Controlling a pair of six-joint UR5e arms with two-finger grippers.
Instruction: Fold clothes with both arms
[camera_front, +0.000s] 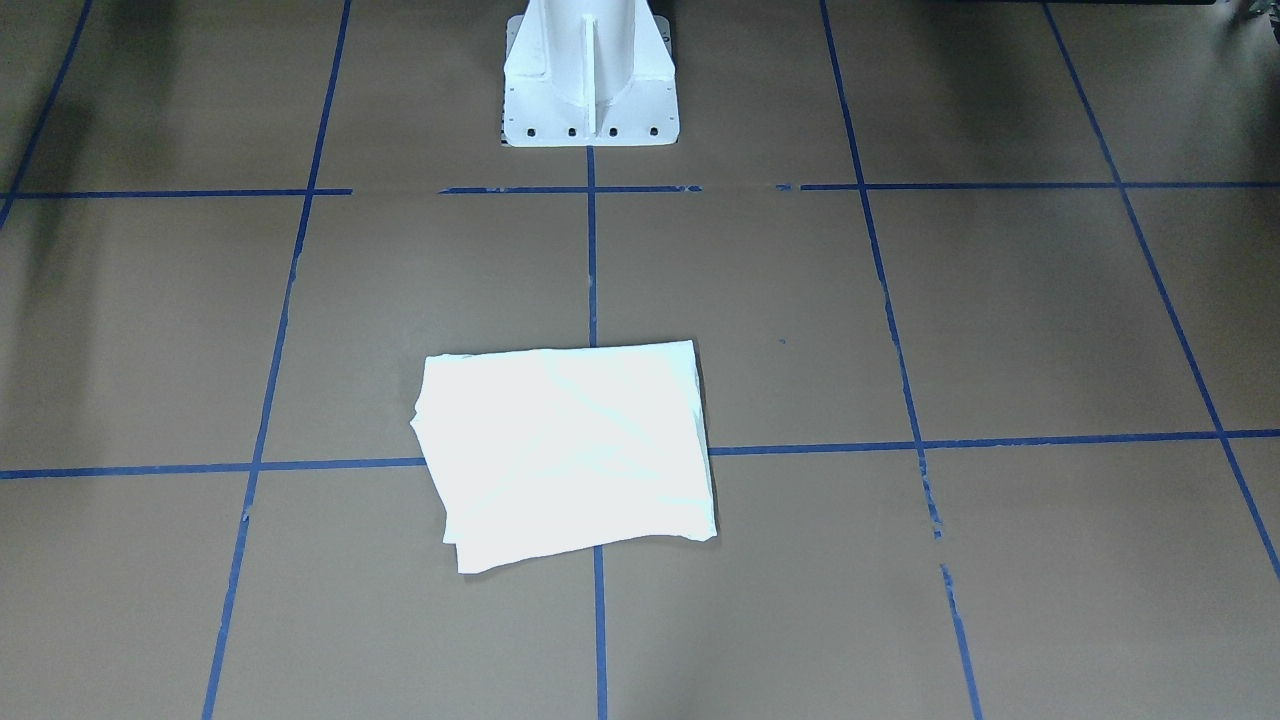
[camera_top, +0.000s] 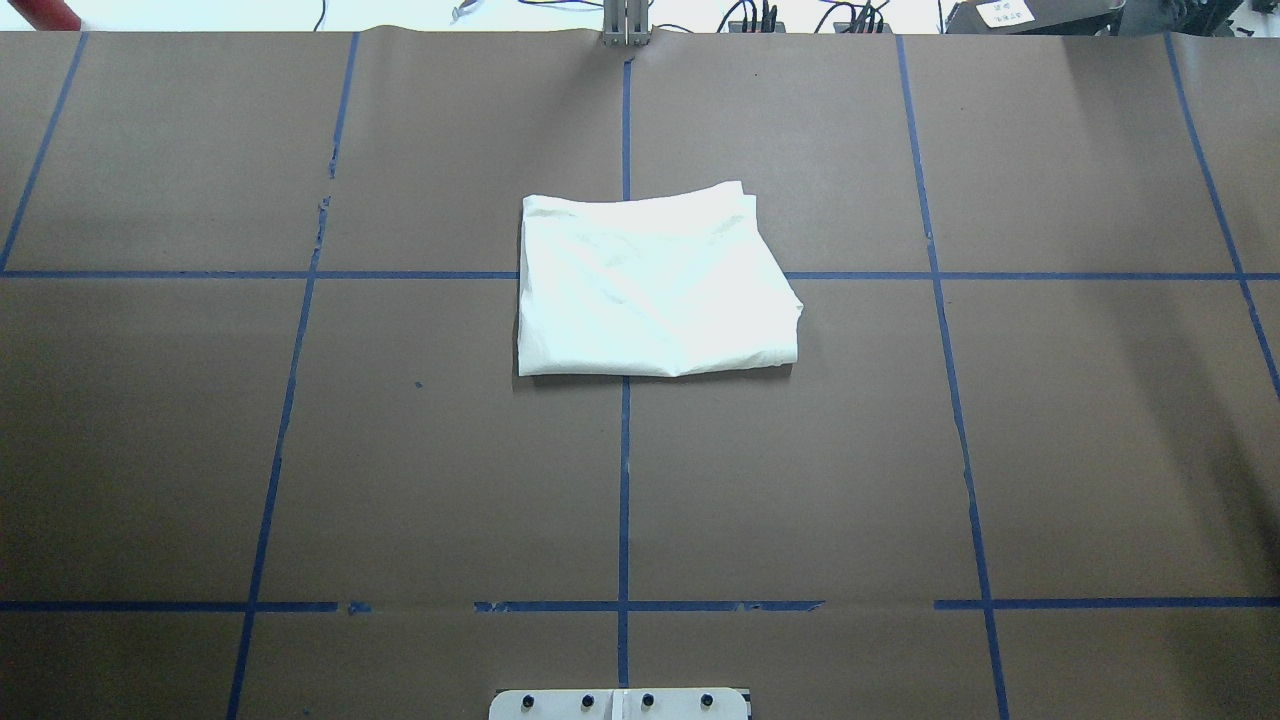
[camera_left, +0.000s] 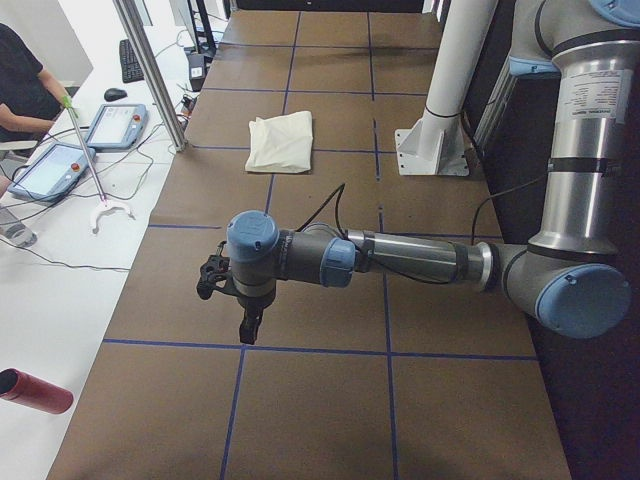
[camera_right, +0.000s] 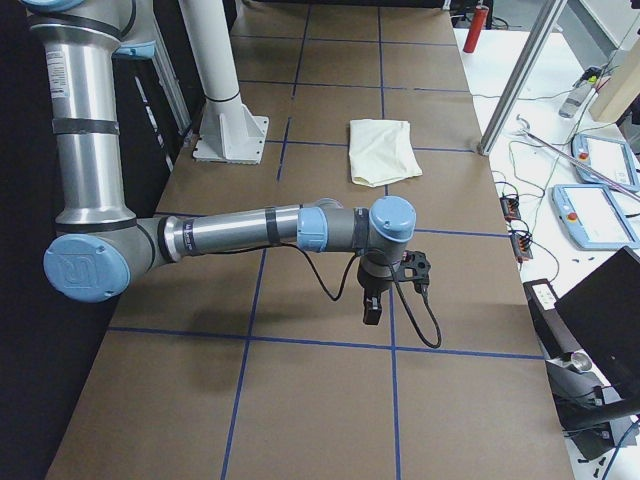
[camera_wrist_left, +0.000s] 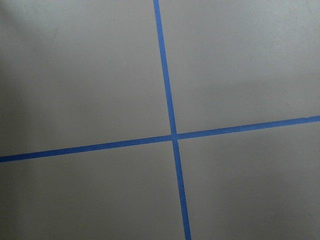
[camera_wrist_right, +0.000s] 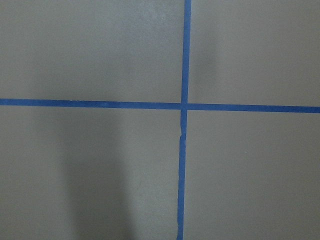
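Folded T-shirt (camera_top: 650, 285) on the desk (camera_top: 300, 450), left gripper (camera_left: 247, 325) and right gripper (camera_right: 371, 310) hanging well apart from it (jaws' spread we cannot tell).

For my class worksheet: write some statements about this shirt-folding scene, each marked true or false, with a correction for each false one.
1. The shirt lies folded into a compact, roughly rectangular bundle. True.
2. One gripper is clamped on the shirt. False: the left gripper and the right gripper both hang over bare table, well away from it.
3. A cat print shows on the shirt's upper face. False: only plain cream fabric shows.
4. The shirt covers a crossing of the blue tape lines. True.
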